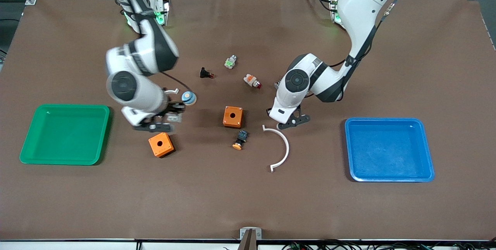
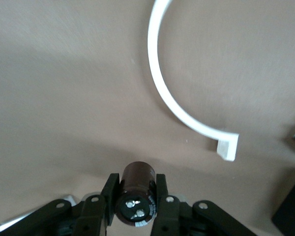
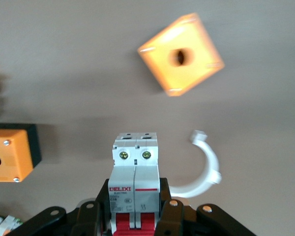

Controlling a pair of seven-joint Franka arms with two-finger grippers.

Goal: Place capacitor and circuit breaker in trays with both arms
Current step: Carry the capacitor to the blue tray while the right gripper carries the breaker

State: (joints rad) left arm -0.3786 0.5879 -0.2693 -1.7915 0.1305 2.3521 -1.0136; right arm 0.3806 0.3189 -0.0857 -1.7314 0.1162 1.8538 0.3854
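Observation:
My right gripper [image 1: 164,121] is shut on the circuit breaker [image 3: 135,169], a white-grey block with red levers between the fingers. It hangs high over the table beside an orange box [image 1: 161,145], and the breaker shows in the front view [image 1: 174,118] too. My left gripper [image 1: 290,120] is shut on the capacitor [image 2: 135,189], a dark cylinder with two metal terminals facing the camera. It is low over the table by one end of a white plastic arc [image 1: 282,146]. The capacitor is hidden under the hand in the front view.
A green tray [image 1: 27,141] lies at the right arm's end and a blue tray [image 1: 389,177] at the left arm's end. Mid-table lie a second orange box [image 1: 233,116], an orange-capped push-button [image 1: 240,140], a blue-capped part [image 1: 188,97], a small white clip [image 1: 173,91] and three small parts.

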